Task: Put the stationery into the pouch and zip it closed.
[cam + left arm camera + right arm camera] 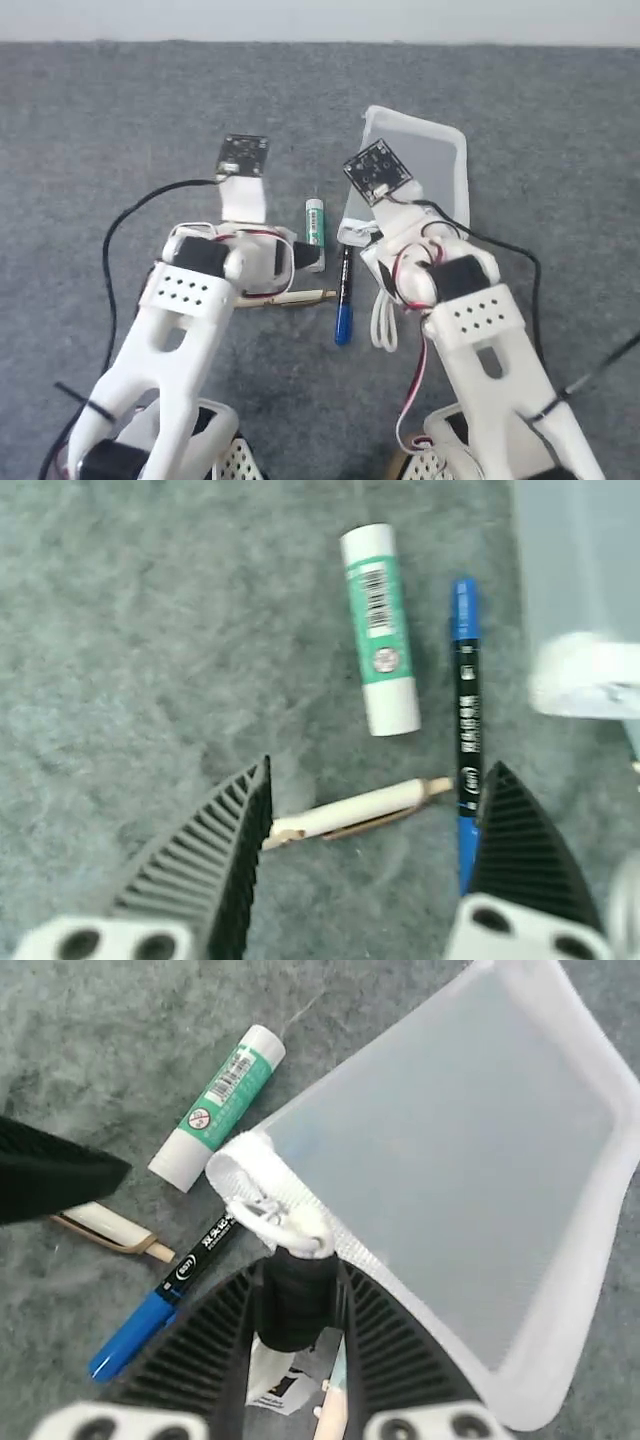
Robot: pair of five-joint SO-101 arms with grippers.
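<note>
Grey mat (100,120), perhaps felt, glue stick (315,232), marker (344,300), pouch (430,160)

I see the pouch (440,150) (450,1160), frosted and see-through with a white border, held up off the grey mat at its zipper-end corner, pinched in my right hand (295,1280). Just beside its edge lies the marker (345,295) (466,720) (165,1295), black-barrelled with a blue cap. The green-and-white glue stick (315,232) (380,630) (215,1110) lies roughly parallel on the marker's far side. The cream pen (300,297) (355,812) (105,1228) lies crosswise, its tip right at the marker's barrel.
</note>
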